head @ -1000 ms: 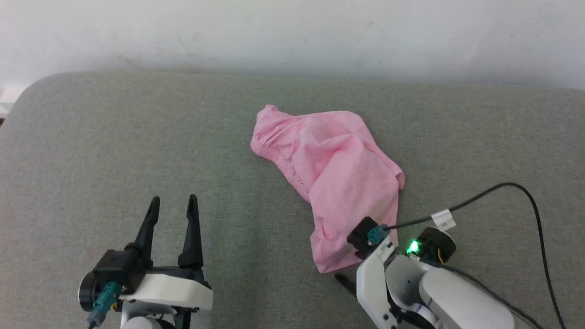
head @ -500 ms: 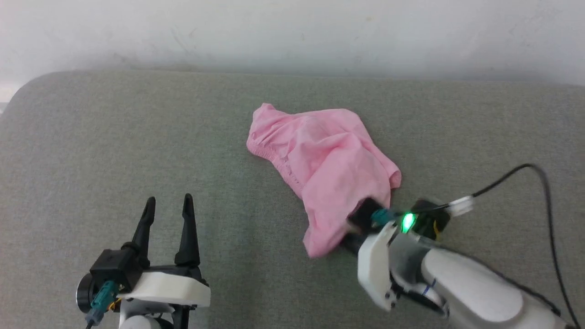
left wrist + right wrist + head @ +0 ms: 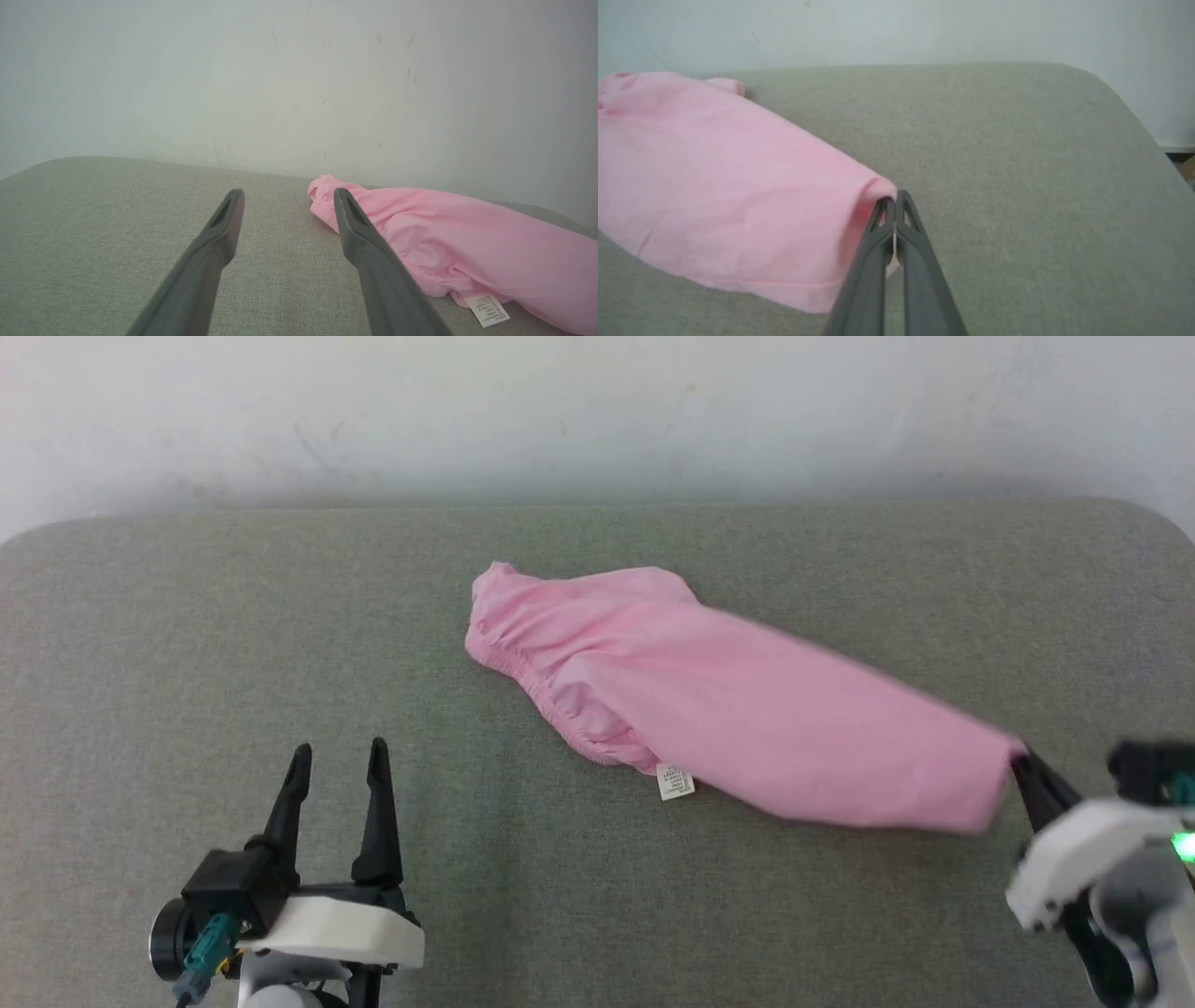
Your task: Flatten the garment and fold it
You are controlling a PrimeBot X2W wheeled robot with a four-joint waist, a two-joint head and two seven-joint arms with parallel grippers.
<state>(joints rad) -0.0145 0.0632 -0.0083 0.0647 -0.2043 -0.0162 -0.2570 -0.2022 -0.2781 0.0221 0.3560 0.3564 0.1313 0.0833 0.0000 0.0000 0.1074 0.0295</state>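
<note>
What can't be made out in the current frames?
Print on the white label: too small, left wrist and head views.
End of the garment at the right claw: motion-blurred, head view.
How much cloth is pinched: hidden inside the shut claw, right wrist view.
Rest of the garment: cut off by the right edge, left wrist view.

Grey-green woven cushion with rounded corners, scuffed white wall right behind it
</note>
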